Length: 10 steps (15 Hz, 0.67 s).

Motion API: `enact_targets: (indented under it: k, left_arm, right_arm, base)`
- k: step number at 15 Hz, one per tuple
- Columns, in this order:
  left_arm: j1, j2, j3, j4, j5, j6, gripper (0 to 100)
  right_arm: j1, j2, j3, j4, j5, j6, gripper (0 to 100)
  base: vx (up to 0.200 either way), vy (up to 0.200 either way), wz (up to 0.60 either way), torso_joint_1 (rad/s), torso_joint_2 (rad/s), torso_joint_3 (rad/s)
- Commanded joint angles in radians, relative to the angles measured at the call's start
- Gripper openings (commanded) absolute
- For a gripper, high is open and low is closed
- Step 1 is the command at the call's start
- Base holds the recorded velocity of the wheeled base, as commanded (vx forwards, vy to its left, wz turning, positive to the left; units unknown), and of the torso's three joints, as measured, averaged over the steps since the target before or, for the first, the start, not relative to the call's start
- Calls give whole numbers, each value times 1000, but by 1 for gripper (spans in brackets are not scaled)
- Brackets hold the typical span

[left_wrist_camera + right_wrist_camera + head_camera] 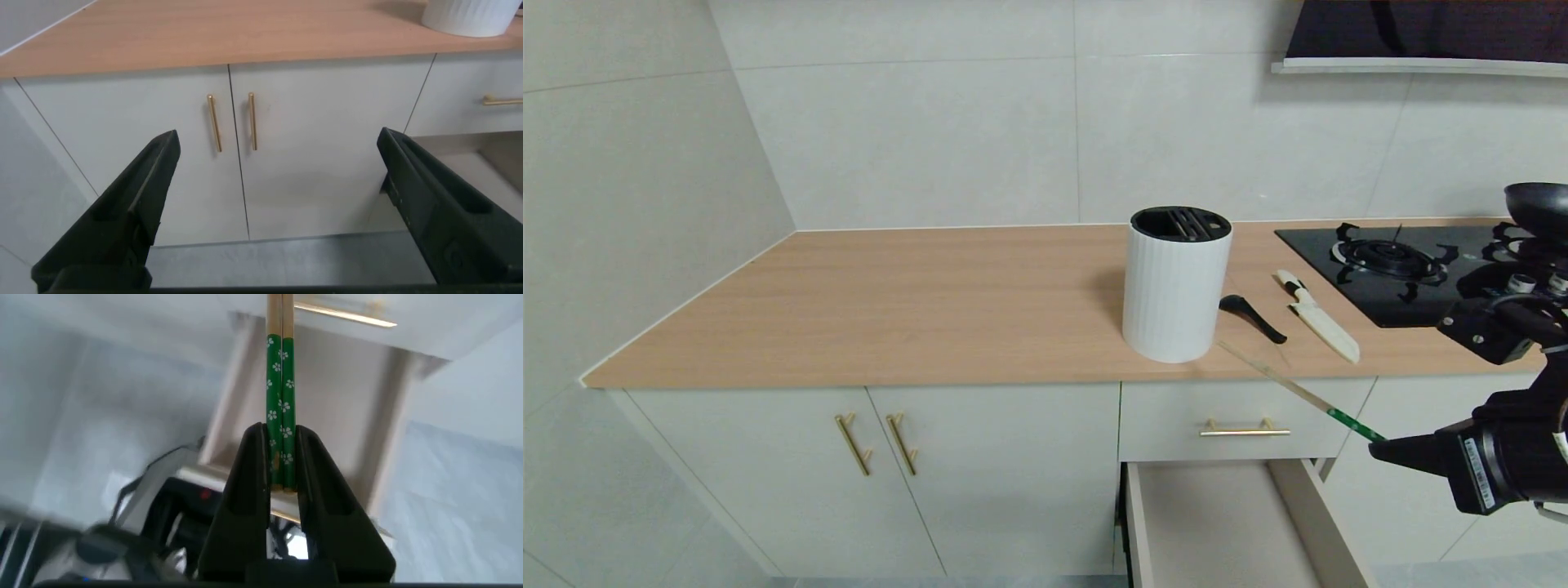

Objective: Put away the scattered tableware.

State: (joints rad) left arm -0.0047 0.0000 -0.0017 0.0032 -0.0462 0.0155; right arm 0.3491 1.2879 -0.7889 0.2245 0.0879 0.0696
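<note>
The right gripper point(280, 437) is closed tight on a pair of chopsticks point(1290, 384), pinching them at their green, flower-patterned ends. It is held low at the robot's right, in front of the cabinets and beside an open drawer point(1327, 523). The chopsticks slant up from the fingers across the counter's front edge, and their pale tips end near the base of a white ribbed utensil holder point(1176, 286); I cannot tell whether they touch the wooden countertop point(890, 302).

Just beside the holder, on its stove side, lies a black spoon point(1252, 317), then a cream-handled knife point(1319, 317), both flat on the counter. Beyond them is a black gas stove point(1388, 261).

The left gripper point(278, 139) is spread wide with nothing between its fingers, facing two white cabinet doors point(327, 147) with gold handles.
</note>
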Motion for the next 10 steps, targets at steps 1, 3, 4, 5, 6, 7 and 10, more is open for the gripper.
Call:
enact_targets:
  k: [1,3,4,5,6,7,10]
  left_arm:
    - [0,0,0,0,0,0,100]
    - [0,0,0,0,0,0,100]
    - [0,0,0,0,0,0,100]
    - [0,0,0,0,0,0,100]
    - [0,0,0,0,0,0,100]
    - [0,0,0,0,0,0,100]
    - [0,0,0,0,0,0,100]
  right_arm:
    - [11,16,13,-1,4,-4,0]
    - [27,34,20,-2,3,-7,0]
    - [34,45,25,-2,1,-7,0]
    - [37,65,25,-2,-2,-7,0]
    - [39,71,28,-2,-7,-8,0]
    - [50,70,33,-4,-7,-8,0]
    - [56,76,39,-10,-8,-8,0]
  base:
    - [0,0,0,0,0,0]
    - [0,0,0,0,0,0]
    - [0,0,0,0,0,0]
    - [0,0,0,0,0,0]
    - [0,0,0,0,0,0]
    - [0,0,0,0,0,0]
    - [0,0,0,0,0,0]
